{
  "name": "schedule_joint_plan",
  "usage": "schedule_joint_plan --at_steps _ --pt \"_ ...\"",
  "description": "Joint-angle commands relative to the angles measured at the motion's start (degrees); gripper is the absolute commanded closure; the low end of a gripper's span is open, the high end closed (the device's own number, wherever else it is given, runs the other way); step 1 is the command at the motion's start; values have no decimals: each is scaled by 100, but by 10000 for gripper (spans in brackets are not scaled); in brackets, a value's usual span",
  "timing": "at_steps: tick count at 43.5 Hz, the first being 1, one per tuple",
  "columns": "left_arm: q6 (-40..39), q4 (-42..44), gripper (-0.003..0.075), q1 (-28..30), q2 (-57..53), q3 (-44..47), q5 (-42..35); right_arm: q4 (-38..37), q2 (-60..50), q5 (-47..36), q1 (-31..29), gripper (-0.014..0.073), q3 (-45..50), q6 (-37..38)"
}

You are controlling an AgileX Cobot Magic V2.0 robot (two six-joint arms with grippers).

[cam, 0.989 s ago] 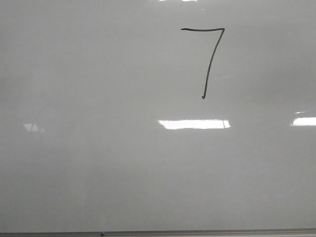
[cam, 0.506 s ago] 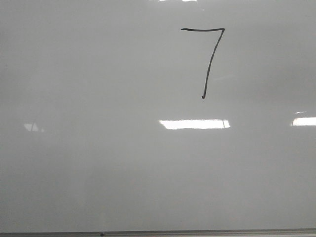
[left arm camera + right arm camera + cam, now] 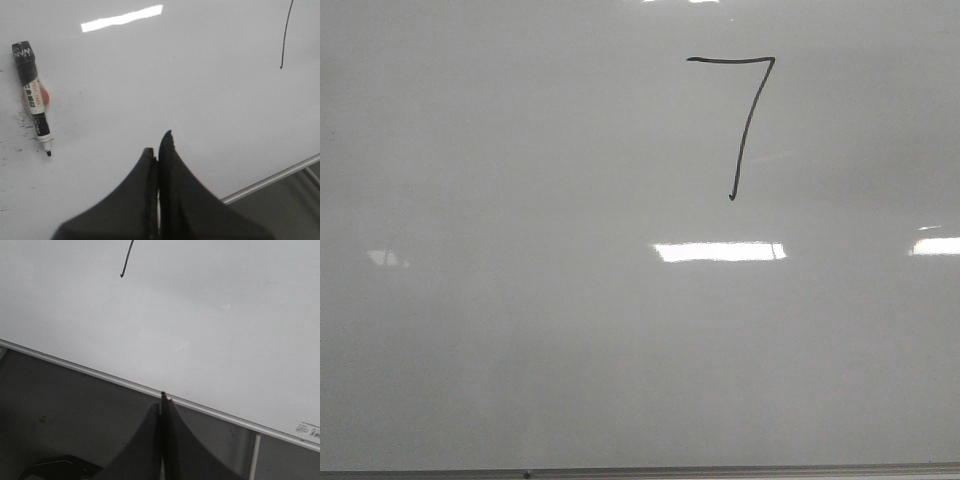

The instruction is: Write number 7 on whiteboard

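Note:
A thin black number 7 [image 3: 745, 115] is drawn on the glossy grey-white whiteboard [image 3: 520, 300], upper right of middle in the front view. Its downstroke end shows in the left wrist view [image 3: 285, 37] and in the right wrist view [image 3: 126, 262]. A marker [image 3: 32, 95] with a black cap end and bare tip lies on the board, apart from my left gripper [image 3: 159, 142], which is shut and empty above the board. My right gripper [image 3: 162, 399] is shut and empty, over the board's metal edge strip [image 3: 100, 374]. Neither gripper shows in the front view.
Bright rectangular glare patches [image 3: 720, 251] lie on the board. The board's edge strip runs along the front [image 3: 640, 471]. A dark grey surface [image 3: 60, 410] lies beyond the edge. Smudge marks [image 3: 15, 135] sit near the marker.
The 7 and board are unchanged. The middle glare patch has shortened slightly at its left end.

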Motion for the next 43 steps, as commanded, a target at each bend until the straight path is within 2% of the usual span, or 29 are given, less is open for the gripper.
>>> schedule_joint_plan --at_steps 1,14,22,33,43 --pt "-5 -41 741 -39 16 -160 -437 -70 14 -392 -24 661 -149 3" --pt "-5 -41 741 -11 -174 -136 -425 -70 14 -392 -24 661 -149 3" --pt "-5 297 741 589 -844 111 -572 -70 14 -385 -24 661 -149 3" --pt "-5 313 741 1580 -2184 1715 -2045 -70 14 -385 -24 661 -149 3" --pt "-5 278 741 1916 -3196 3338 -3316 -70 14 -385 -24 661 -149 3"
